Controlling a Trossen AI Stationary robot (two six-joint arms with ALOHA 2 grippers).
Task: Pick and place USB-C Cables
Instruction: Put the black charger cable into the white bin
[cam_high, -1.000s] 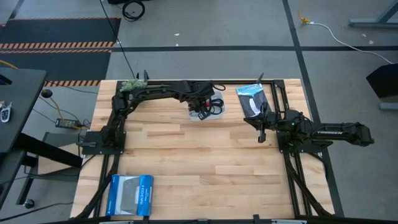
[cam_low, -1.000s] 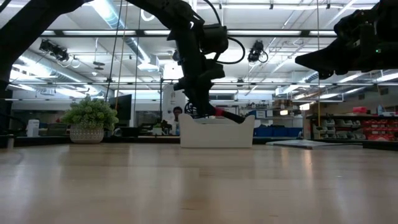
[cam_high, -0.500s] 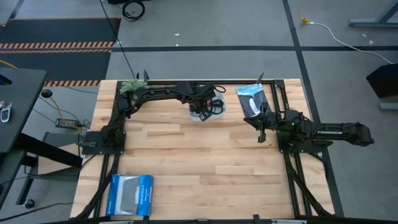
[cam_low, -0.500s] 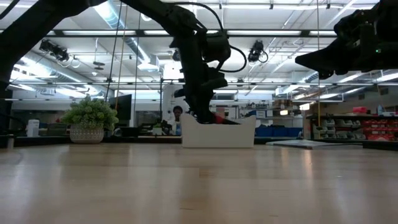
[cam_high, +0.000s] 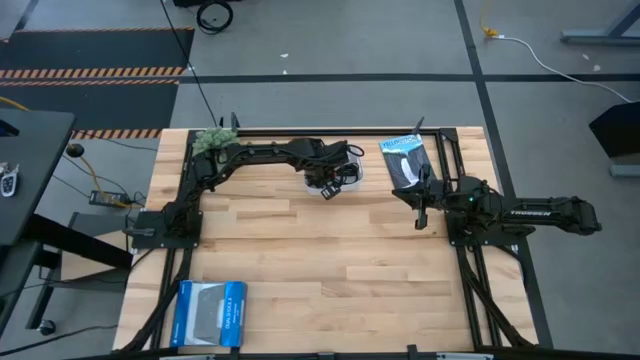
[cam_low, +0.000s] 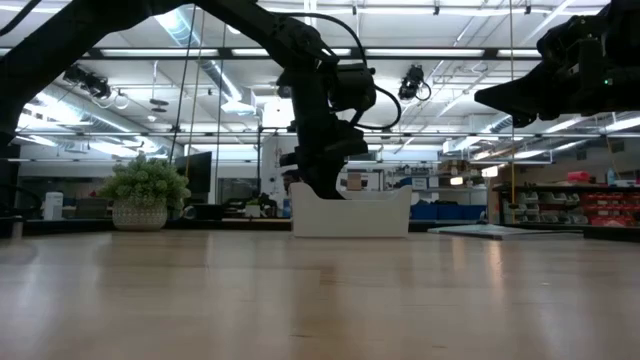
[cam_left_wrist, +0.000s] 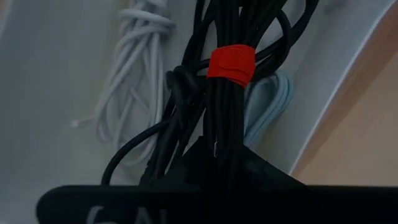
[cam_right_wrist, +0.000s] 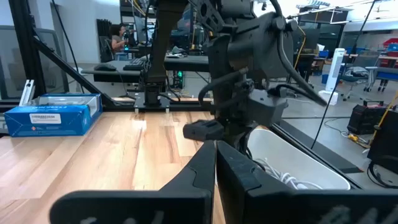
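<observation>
Two arms: left arm reaches across the far side of the table (cam_high: 330, 250) to the white bin; right arm waits at the right side, well apart from it.
Left gripper (cam_high: 327, 185): low inside the white bin (cam_low: 350, 214), seen in the low view dipping below its rim; in the left wrist view its fingers (cam_left_wrist: 214, 165) are clenched on the black cable with the red band.
Black cable with the red band (cam_left_wrist: 225, 99): a long bundle, its long axis running straight away from the fingertips toward the bin's far end; red band (cam_left_wrist: 231, 63) wrapped around it partway along, beyond the fingers.
White cable (cam_left_wrist: 140, 81): lies on the bin floor beside the black bundle, its loops running roughly the same way.
Pale grey cable (cam_left_wrist: 270, 106): on the bin floor on the other side of the black bundle, partly hidden under it, next to the bin wall.
Second black cable (cam_left_wrist: 177, 87): looped against the held bundle; cannot tell where one ends and the other begins.
Right gripper (cam_high: 421, 212): hovers above bare wood just in front of the black-and-white packet (cam_high: 402, 160); its fingers are shut.
Edges: bin sits close to the table's far edge, between the plant (cam_high: 213, 137) and the packet.
Open room: wide bare wood across the middle; blue box (cam_high: 209, 313) at the near left corner.
</observation>
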